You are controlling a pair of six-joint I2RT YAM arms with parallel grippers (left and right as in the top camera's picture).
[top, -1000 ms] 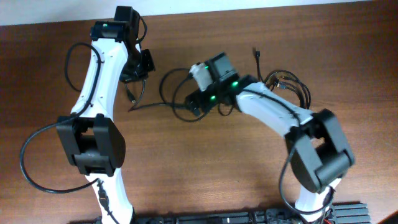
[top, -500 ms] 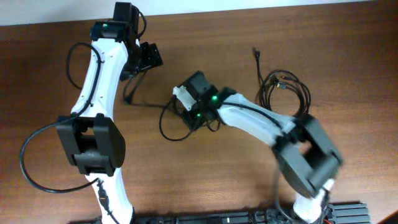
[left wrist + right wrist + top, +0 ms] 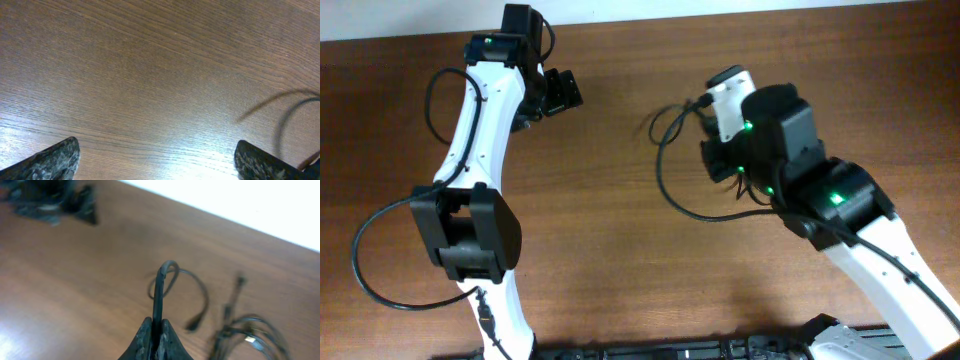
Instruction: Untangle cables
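Observation:
My right gripper (image 3: 156, 323) is shut on a thin black cable (image 3: 161, 282), raised above the table. In the right wrist view the cable rises from the jaws, loops, and ends in a small plug (image 3: 193, 325). From overhead the same cable (image 3: 662, 180) hangs in a small loop left of the right gripper (image 3: 708, 110). More cables (image 3: 250, 330) lie tangled at the lower right of the right wrist view. My left gripper (image 3: 157, 161) is open over bare wood, holding nothing. It sits at the upper left (image 3: 563, 90) in the overhead view.
The wooden table (image 3: 620, 270) runs to a pale back edge (image 3: 240, 200). A blurred cable arc (image 3: 287, 112) shows at the right of the left wrist view. The right arm's body (image 3: 820, 190) covers most of the cable pile from above.
My left gripper opened and let go of the cable. My right gripper shut on the cable, then rose and swung right and back with it, dragging the loop across the table.

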